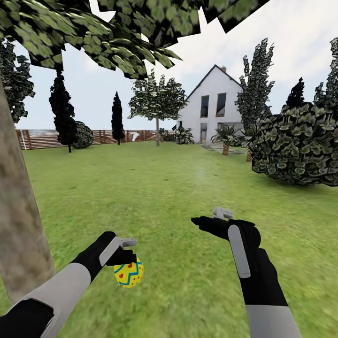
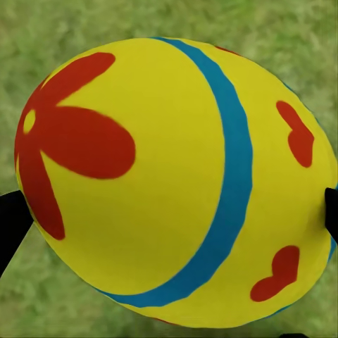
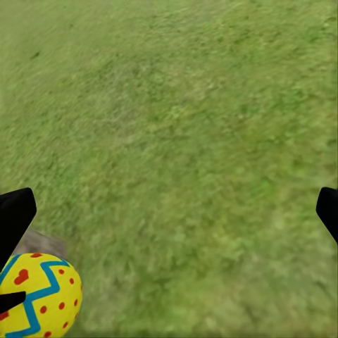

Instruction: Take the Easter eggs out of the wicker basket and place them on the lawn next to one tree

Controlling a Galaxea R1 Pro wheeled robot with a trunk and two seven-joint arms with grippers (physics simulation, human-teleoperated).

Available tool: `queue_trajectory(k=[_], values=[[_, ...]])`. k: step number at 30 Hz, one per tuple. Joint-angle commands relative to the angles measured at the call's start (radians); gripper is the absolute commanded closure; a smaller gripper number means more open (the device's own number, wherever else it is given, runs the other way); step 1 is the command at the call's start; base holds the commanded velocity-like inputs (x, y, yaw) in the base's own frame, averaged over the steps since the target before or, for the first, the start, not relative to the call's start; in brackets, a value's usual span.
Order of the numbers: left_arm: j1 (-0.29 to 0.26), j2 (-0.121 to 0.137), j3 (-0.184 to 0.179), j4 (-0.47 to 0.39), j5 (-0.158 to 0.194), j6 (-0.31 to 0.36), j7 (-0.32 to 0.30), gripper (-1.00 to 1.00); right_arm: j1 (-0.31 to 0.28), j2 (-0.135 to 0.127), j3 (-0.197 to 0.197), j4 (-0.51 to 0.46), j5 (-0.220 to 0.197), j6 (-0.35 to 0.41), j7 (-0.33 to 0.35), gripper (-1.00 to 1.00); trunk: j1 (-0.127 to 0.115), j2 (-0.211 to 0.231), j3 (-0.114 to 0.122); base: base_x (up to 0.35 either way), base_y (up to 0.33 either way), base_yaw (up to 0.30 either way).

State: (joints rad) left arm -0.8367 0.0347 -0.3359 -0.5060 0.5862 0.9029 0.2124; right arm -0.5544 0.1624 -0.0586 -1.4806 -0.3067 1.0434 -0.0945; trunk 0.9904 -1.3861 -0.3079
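Head view: my left gripper [image 1: 126,253] is clamped on an Easter egg [image 1: 129,274], yellow with a blue zigzag band and red hearts and dots, which hangs below my fingers above the lawn [image 1: 178,197]. A thick grey-brown tree trunk [image 1: 19,225] rises at the left edge, just beside my left arm, with leaves overhead. My right gripper [image 1: 211,219] reaches forward over the grass well apart from the egg, and from here I cannot tell how its fingers stand. Far off I see a white gabled house [image 1: 213,110], a brown slat fence [image 1: 94,137], dark narrow trees and a big leafy bush [image 1: 295,145] on the right.

Left wrist view: the egg [image 2: 176,183] sits between my fingertips [image 2: 13,222], one dark tip at each side touching its shell. It shows a red flower mark, a blue band and red hearts, with blurred grass [image 2: 70,28] behind it.

Right wrist view: my right fingertips [image 3: 15,215] stand wide apart at the two edges with nothing but grass [image 3: 183,141] between them, so this gripper is spread and holds nothing. An egg [image 3: 39,296] with blue zigzag and red dots shows in the corner by one fingertip; whether it touches the ground I cannot tell.
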Motion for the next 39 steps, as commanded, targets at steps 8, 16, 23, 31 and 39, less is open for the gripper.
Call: queue_trajectory(k=[8, 16, 23, 31, 39], values=[[-0.001, 0.002, -0.008, -0.002, 0.012, 0.001, 0.012, 1.0, -0.001, 0.001, -0.002, 0.001, -0.012, 0.004, -0.01, -1.0, 0.031, -0.057, -0.026, 0.0, 0.0, 0.0], [-0.001, -0.016, -0.005, -0.002, 0.015, 0.001, 0.107, 1.0, -0.001, 0.0, -0.003, 0.002, -0.012, 0.004, -0.01, -1.0, 0.061, -0.113, -0.052, 0.0, 0.0, 0.0], [-0.001, -0.022, -0.005, -0.001, 0.012, 0.001, 0.118, 1.0, -0.001, 0.0, -0.003, 0.002, -0.012, 0.004, -0.01, -1.0, 0.088, -0.162, -0.073, 0.0, 0.0, 0.0], [-0.001, -0.025, -0.006, 0.0, 0.015, 0.0, 0.135, 1.0, -0.001, 0.0, -0.003, 0.003, -0.012, 0.004, -0.01, -1.0, 0.119, -0.218, -0.099, 0.0, 0.0, 0.0], [-0.001, -0.036, -0.005, -0.002, 0.013, -0.001, 0.2, 1.0, -0.001, 0.001, -0.003, 0.003, -0.012, 0.004, -0.01, -1.0, 0.15, -0.274, -0.124, 0.0, 0.0, 0.0]])
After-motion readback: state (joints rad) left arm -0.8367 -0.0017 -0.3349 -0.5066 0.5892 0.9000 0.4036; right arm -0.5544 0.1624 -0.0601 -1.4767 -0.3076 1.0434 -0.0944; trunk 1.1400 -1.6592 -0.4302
